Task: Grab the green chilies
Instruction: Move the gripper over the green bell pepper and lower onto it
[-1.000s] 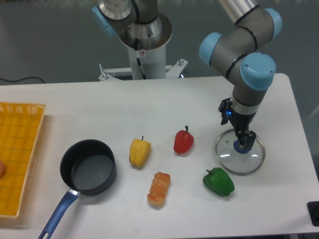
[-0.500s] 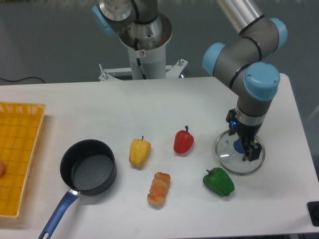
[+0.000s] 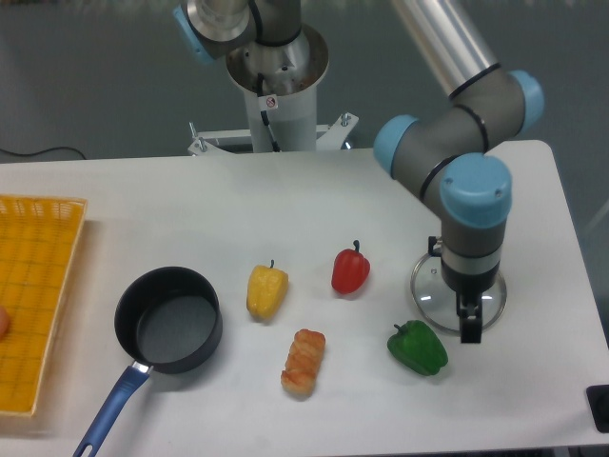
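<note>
The green chilies (image 3: pixel 417 347) are one glossy dark-green, lumpy pepper lying on the white table at the front right. My gripper (image 3: pixel 470 326) hangs just to its right and slightly behind, over the front rim of a glass lid (image 3: pixel 428 293). The fingers point down and are seen edge-on as one dark shape, so their spacing does not show. Nothing visible is held between them.
A red pepper (image 3: pixel 350 271), a yellow pepper (image 3: pixel 266 291) and an orange croissant-like toy (image 3: pixel 304 362) lie left of the green one. A black pan with a blue handle (image 3: pixel 168 320) sits further left, and a yellow basket (image 3: pixel 33 295) is at the left edge.
The gripper has moved off the lid's blue knob toward the front, turning as it went, and now hangs closer to the green pepper. The objects on the table have not moved.
</note>
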You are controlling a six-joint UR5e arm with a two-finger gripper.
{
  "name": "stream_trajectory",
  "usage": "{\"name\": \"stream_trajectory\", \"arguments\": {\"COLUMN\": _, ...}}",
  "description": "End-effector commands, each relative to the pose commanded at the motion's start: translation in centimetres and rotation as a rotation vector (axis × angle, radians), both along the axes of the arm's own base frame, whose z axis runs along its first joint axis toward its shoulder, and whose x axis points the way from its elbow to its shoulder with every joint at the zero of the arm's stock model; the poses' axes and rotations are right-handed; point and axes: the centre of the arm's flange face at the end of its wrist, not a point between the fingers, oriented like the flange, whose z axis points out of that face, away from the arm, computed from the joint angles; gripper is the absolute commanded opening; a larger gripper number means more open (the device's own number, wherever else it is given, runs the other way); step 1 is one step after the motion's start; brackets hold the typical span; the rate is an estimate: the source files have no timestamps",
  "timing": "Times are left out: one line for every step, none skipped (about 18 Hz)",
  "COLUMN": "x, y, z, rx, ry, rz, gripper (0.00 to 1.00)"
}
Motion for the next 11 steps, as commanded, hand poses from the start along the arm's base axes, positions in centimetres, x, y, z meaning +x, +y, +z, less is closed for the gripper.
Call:
{"name": "stream_trajectory", "arguments": {"x": 0.1, "y": 0.7, "z": -0.2, "rx": -0.001, "ry": 0.003, "rz": -0.023, "gripper": 1.0}}
{"name": "stream_trajectory", "arguments": {"x": 0.3, "y": 1.0, "z": -0.4, "rx": -0.008, "ry": 0.004, "rz": -0.051, "gripper": 1.0}}
{"name": "stream_trajectory", "arguments": {"x": 0.2, "y": 1.2, "z": -0.7, "rx": -0.016, "ry": 0.004, "rz": -0.071, "gripper": 1.0}}
{"name": "stream_trajectory", "arguments": {"x": 0.0, "y": 1.3, "z": -1.1, "rx": -0.023, "ry": 0.003, "rz": -0.091, "gripper": 1.0}}
{"name": "stream_trajectory", "arguments": {"x": -0.1, "y": 1.5, "z": -1.9, "rx": -0.034, "ry": -0.002, "rz": -0.12, "gripper": 1.0}}
{"name": "stream_trajectory", "arguments": {"x": -0.2, "y": 1.5, "z": -2.8, "rx": -0.049, "ry": -0.01, "rz": -0.148, "gripper": 1.0}}
{"name": "stream_trajectory", "arguments": {"x": -0.1, "y": 1.8, "z": -3.3, "rx": -0.056, "ry": -0.016, "rz": -0.171, "gripper": 1.0}}
{"name": "stream_trajectory", "arguments": {"x": -0.1, "y": 1.8, "z": -3.7, "rx": -0.061, "ry": -0.021, "rz": -0.185, "gripper": 1.0}}
{"name": "stream_trajectory", "arguments": {"x": -0.2, "y": 1.9, "z": -4.1, "rx": -0.065, "ry": -0.024, "rz": -0.195, "gripper": 1.0}}
{"name": "stream_trajectory", "arguments": {"x": -0.3, "y": 1.9, "z": -4.1, "rx": -0.068, "ry": -0.021, "rz": -0.21, "gripper": 1.0}}
{"name": "stream_trajectory", "arguments": {"x": -0.3, "y": 1.9, "z": -4.0, "rx": -0.072, "ry": -0.019, "rz": -0.228, "gripper": 1.0}}
